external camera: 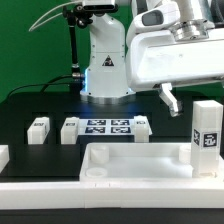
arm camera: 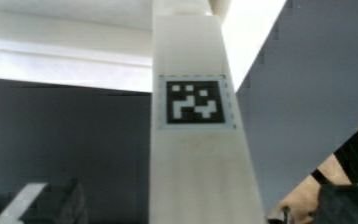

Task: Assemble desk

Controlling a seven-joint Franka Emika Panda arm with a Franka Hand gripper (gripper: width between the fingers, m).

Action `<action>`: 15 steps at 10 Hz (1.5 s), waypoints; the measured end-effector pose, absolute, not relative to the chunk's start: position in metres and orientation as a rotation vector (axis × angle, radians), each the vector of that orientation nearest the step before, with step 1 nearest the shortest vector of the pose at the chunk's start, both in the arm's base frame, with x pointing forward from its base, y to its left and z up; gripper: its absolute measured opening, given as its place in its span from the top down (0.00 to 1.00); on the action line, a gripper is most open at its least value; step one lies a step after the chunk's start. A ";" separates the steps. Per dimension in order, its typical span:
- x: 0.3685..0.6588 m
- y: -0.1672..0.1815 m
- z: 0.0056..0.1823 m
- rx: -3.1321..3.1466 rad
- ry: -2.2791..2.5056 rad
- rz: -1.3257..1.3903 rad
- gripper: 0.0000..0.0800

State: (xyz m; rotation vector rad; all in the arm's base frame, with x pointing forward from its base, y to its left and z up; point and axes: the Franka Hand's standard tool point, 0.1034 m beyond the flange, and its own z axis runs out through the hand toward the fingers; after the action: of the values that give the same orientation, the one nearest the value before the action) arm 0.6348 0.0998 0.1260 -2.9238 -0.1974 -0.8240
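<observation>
Nearest the exterior camera, along the lower edge of the frame, lies the wide, flat, rimmed white plastic desk top (external camera: 130, 162), open side up, on the black table (external camera: 25, 105). At its near corner on the exterior view's right a tall square white post leg (external camera: 207, 128) stands upright, with a black-and-white tag on its face. I cannot tell whether its foot sits in the corner socket.

The wrist view is filled by the same kind of white post (arm camera: 197, 150), upright, close and a little blurred, its square tag facing the lens.

Just above and beside the standing leg in the exterior view, in the upper right of the frame, hangs the white two-finger gripper (external camera: 172, 99), not touching the leg. In the wrist view its dark fingers (arm camera: 341, 172) show well apart on either side of the post, so the claw is spread and grips nothing.

Beyond the desk top, mid-frame, the thin white marker board (external camera: 108, 127) lies flat on the table. Touching its right end is a short white block leg (external camera: 143, 125). Two more lie to its left: one just beside it (external camera: 68, 130), the other farther toward the exterior view's left (external camera: 38, 127).

Behind the board rises the white robot base (external camera: 105, 65), lit blue low down, in front of a green backdrop (external camera: 20, 40).
</observation>
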 end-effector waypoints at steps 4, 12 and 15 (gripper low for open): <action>0.646 0.098 0.125 -2.950 -0.184 -0.678 0.19; 0.641 0.101 0.113 -2.991 -0.160 -0.086 0.19; 0.640 0.102 0.113 -2.992 -0.027 -0.075 0.56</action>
State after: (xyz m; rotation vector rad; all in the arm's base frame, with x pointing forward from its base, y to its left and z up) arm 0.6403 0.1016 0.1126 -2.9921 -0.0270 -0.0749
